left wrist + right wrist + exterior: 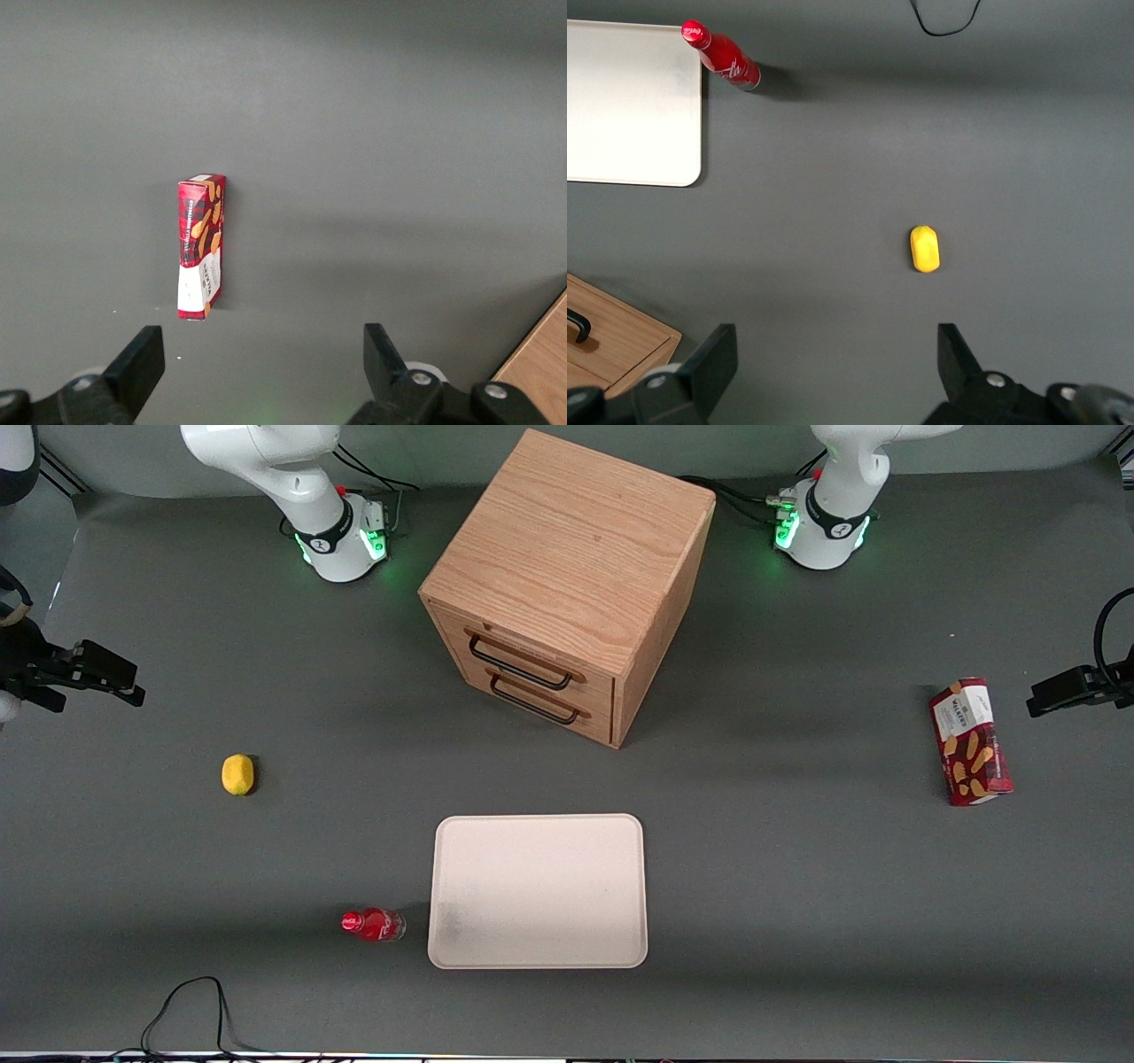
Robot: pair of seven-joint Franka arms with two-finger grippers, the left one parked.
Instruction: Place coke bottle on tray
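The coke bottle (374, 925) is seen standing on the grey table (780, 886), just beside the tray (538, 890) and apart from its rim, on the side toward the working arm's end. The gripper (837, 359) is held high above the table with its 2 fingers (713, 354) spread wide, gripping nothing. A yellow ball (237, 774) lies near it.

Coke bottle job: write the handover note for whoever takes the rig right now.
Pincer: open, empty, held above bare table toward the working arm's end, near the yellow ball.
Coke bottle: standing on the table beside the tray's short edge, not on it.
Tray: nothing on it, nearer the front camera than the wooden cabinet.
Done: nothing yet.
Left: reach the bottle, grasp it, lift, set it on the tray.
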